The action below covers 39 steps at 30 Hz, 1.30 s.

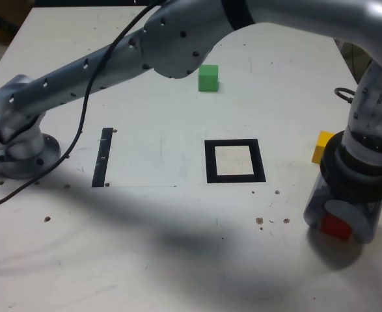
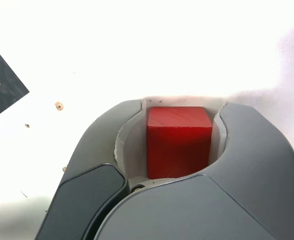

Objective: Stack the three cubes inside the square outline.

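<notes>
My gripper [image 1: 339, 221] is down at the table on the exterior view's right, shut on the red cube [image 1: 336, 227]. In the wrist view the red cube [image 2: 178, 141] fills the gap between the two grey jaws of the gripper [image 2: 182, 103], and both pads touch its sides. The yellow cube [image 1: 322, 146] lies just behind the gripper, partly hidden by the wrist. The green cube [image 1: 208, 78] stands alone farther back, near the middle. The square outline [image 1: 210, 161] lies left of the gripper with nothing in its white centre; one corner [image 2: 4, 92] shows in the wrist view.
A straight black tape strip [image 1: 103, 157] lies left of the square. The arm's base [image 1: 21, 149] sits at the exterior view's left edge, a black cable [image 1: 80, 123] hangs from the arm, and the arm spans the back of the white table.
</notes>
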### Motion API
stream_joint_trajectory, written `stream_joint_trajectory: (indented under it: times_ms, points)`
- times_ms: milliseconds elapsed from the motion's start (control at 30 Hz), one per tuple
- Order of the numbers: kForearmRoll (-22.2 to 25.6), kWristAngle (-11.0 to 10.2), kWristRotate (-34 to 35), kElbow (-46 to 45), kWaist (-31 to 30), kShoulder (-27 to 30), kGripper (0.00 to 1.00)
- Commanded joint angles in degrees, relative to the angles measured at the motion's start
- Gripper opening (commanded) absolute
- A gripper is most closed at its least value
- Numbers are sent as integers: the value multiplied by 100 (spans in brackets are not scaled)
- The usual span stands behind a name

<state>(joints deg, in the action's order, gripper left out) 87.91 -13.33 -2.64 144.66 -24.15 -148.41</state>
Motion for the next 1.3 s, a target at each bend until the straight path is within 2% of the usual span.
stream_joint_trajectory:
  times_ms: [0, 100, 233, 367, 533, 700, 867, 967, 1100, 1267]
  points:
    - [8, 52, 8, 25, 11, -43, 14]
    - [51, 92, -5, 57, 9, -13, 13]
    - [297, -2, -25, 14, 7, 226, 13]
    - [488, -146, 16, -533, 20, 861, 13]
    - [389, -262, 517, -1903, 143, 1904, 13]
    - [-139, -181, 1051, -3327, 401, 2648, 13]
    - [-1140, 82, 1197, -4724, 828, 3142, 13]
    - [-1569, 238, 1305, -5383, 1073, 3332, 13]
    - [-1884, 365, 1759, -6087, 1234, 3607, 13]
    - [-2022, 457, 2176, -6420, 1246, 3661, 13]
